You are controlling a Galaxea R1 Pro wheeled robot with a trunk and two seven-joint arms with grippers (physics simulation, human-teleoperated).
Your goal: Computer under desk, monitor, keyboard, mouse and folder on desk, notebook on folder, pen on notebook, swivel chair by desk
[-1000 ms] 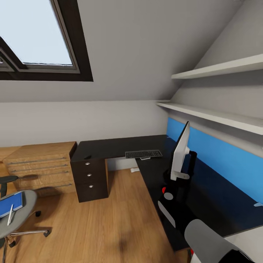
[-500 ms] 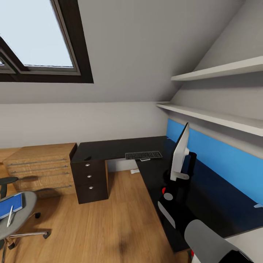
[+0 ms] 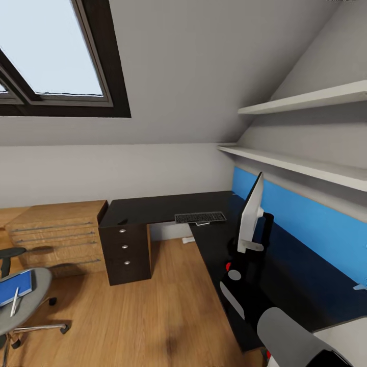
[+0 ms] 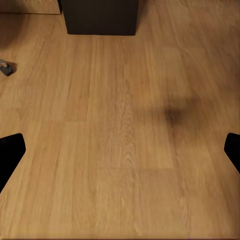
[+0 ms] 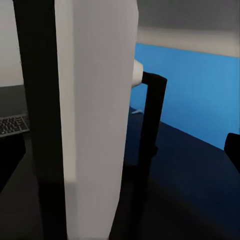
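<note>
I hold the right end effector [image 5: 120, 150] close against the white back of the wide flat monitor [image 3: 251, 214], standing edge-on along the blue-wall edge of the long black L-shaped counter [image 3: 153, 208]; its fingertips sit wide apart, pinching nothing, as do those of the left end effector [image 4: 120, 150] above bare plank floor. The slim dark keyboard [image 3: 200, 217] lies at the counter's inner corner. I judge the monitor step in hand; next, fetch the bright blue folder [image 3: 14, 286], carrying a slim light pen [image 3: 15, 299], off the grey swivel chair [image 3: 23, 306].

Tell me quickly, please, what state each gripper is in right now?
Left gripper: open, holding nothing, above the wooden floor.
Right gripper: open, holding nothing, close to the monitor.
</note>
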